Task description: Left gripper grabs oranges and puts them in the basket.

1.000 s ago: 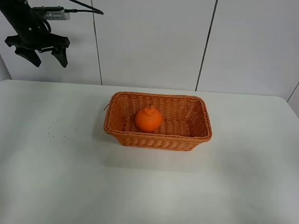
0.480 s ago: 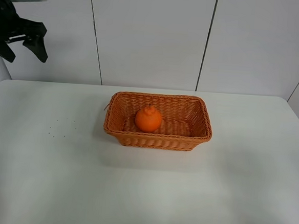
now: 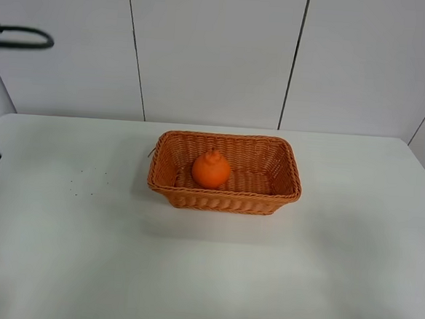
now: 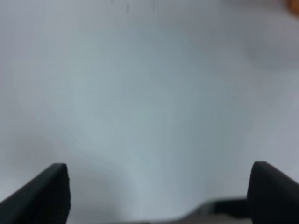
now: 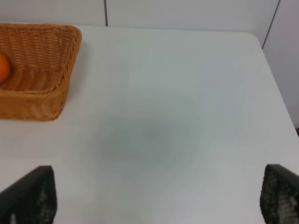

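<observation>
The left tool [image 4: 156, 196] hangs over bare white bench [image 4: 149, 93], its two dark fingers spread wide apart with nothing between them — in the high view only a dark sliver of it shows at the far left edge. The right tool [image 5: 159, 198] is likewise spread and empty, with the wicker basket [image 5: 56, 60] off to one side. The orange [image 3: 211, 169] sits inside the basket [image 3: 224, 199] near mid-bench — upright, knob on top.

Sits upright, knob up: bright orange [image 3: 211, 170] inside woven orange-brown basket [image 3: 223, 194], at its 9 o'clock side. Stands mid-table, long sides toward 12 and 6.
</observation>
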